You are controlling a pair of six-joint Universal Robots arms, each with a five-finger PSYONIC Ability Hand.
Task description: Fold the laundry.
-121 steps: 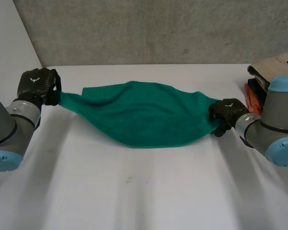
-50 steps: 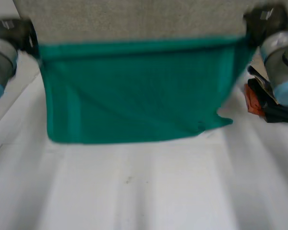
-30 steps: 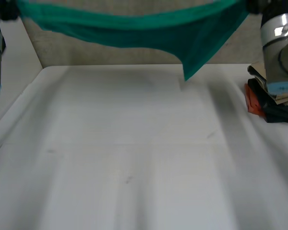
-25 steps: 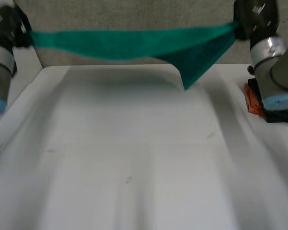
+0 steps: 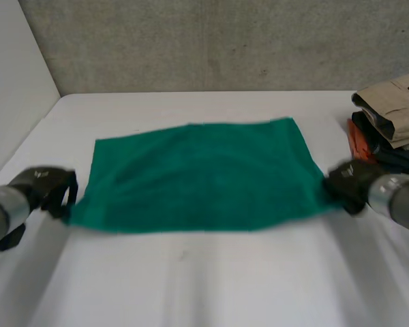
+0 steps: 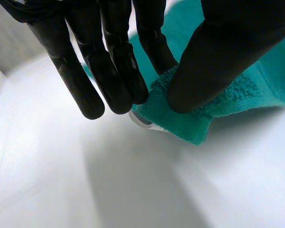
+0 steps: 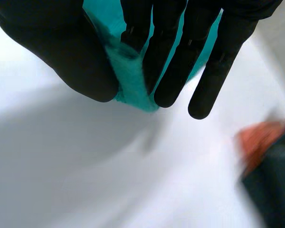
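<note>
Head view first: the green towel [image 5: 201, 176] is now being laid flat in the middle of the frame, spread out as a fairly tidy rectangle on the white table [image 5: 211, 286]. Half a second ago it was up in the air, stretched between the two hands, so that was the shake-out and this is the lay-down. The left hand [image 5: 48, 192] sits at the towel's lower-left corner. The right hand [image 5: 347, 184] is at its lower-right corner. A pile of other clothes [image 5: 388, 122] waits at the right edge.

Left wrist view: the thumb and fingers of the left hand [image 6: 116, 57] are pinching the towel's corner [image 6: 242, 99] just above the table, so nothing has been let go.

Right wrist view: same deal. The right hand [image 7: 173, 52] has a strip of the towel [image 7: 133, 90] clamped between thumb and fingers, with the orange bit of the pile [image 7: 259, 142] off beside it.

My read: flattening is still under way, and with both near corners gripped, the first fold toward the far edge looks to be next.
</note>
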